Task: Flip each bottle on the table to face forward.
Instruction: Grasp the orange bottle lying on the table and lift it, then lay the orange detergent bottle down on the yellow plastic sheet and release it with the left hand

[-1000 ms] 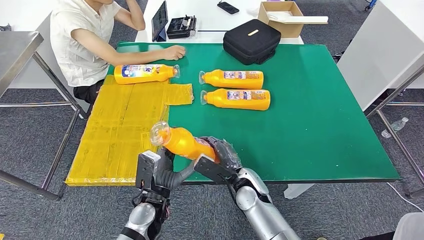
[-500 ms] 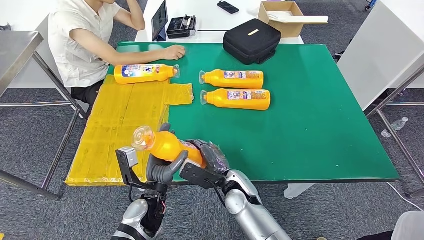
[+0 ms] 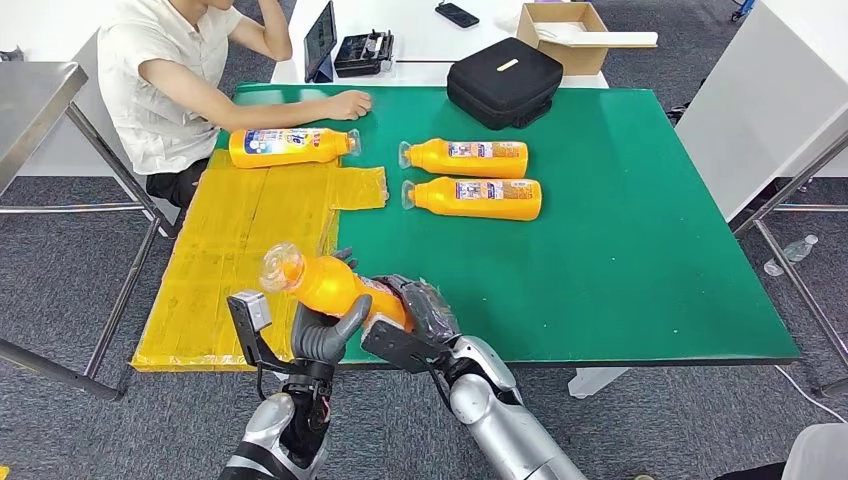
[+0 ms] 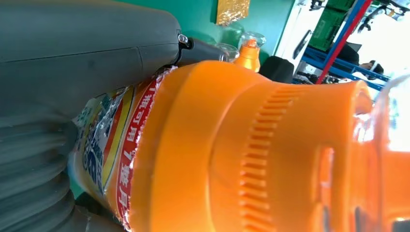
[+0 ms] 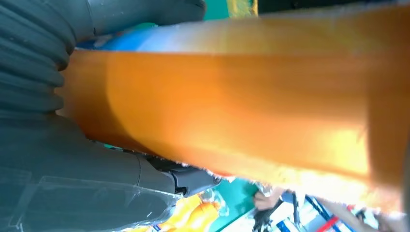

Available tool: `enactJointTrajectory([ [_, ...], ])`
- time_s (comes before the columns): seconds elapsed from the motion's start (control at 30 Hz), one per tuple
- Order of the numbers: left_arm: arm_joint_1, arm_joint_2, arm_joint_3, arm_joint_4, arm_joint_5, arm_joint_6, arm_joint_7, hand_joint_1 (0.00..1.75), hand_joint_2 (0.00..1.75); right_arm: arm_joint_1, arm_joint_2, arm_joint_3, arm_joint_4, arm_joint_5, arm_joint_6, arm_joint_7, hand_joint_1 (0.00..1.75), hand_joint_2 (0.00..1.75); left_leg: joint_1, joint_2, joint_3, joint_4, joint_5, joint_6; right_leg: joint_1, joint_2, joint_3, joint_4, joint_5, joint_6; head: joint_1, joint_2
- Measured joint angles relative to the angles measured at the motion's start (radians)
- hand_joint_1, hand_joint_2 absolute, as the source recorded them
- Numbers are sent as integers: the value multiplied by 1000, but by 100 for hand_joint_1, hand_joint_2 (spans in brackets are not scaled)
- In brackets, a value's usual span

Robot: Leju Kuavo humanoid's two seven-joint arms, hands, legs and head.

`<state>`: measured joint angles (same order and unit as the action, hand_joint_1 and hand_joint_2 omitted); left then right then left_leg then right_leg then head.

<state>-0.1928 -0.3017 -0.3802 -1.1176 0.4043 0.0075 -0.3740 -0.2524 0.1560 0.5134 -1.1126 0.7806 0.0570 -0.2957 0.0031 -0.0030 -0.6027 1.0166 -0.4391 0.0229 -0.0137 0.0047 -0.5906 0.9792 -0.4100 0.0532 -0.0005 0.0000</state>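
Orange bottle (image 3: 335, 287) grasped by both left hand (image 3: 322, 335) and right hand (image 3: 420, 318), above table (image 3: 640, 250) edge at 6 o'clock. Risk: slick body slips during handover, drops to floor.

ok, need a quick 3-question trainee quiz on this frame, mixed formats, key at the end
1. Multiple choice: how many orange bottles lie flat on the table? A) two B) three C) five
2. True or false: the lifted bottle is held by the right robot hand alone, the left robot hand hanging clear of it.
3. Fill in: the bottle nearest the person lies at the far edge of the ______ sheet.

Key: 1 B. 2 false, both hands are on it. 3 yellow.
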Motion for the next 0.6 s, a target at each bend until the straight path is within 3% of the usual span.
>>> enactJointTrajectory([
  [0.27, -19, -3, 7, 24, 8, -7, -23, 175, 175, -7, -4, -2, 14, -50, 1, -24, 154, 175, 0, 0, 0, 0, 0, 0, 0, 0, 0, 0, 0, 0, 0, 0],
  [0.4, -35, -8, 17, 54, -39, 14, -34, 175, 175, -2, -11, -5, 21, -64, -1, -22, 0, 175, 0, 0, 0, 0, 0, 0, 0, 0, 0, 0, 0, 0, 0, 0],
  [0.6, -44, -11, 61, 54, -186, 86, -39, 175, 175, 18, -13, -51, 17, -81, -34, 4, 0, 175, 0, 0, -1, 0, 0, 0, 0, 0, -1, 0, 0, 0, 0, 0],
])
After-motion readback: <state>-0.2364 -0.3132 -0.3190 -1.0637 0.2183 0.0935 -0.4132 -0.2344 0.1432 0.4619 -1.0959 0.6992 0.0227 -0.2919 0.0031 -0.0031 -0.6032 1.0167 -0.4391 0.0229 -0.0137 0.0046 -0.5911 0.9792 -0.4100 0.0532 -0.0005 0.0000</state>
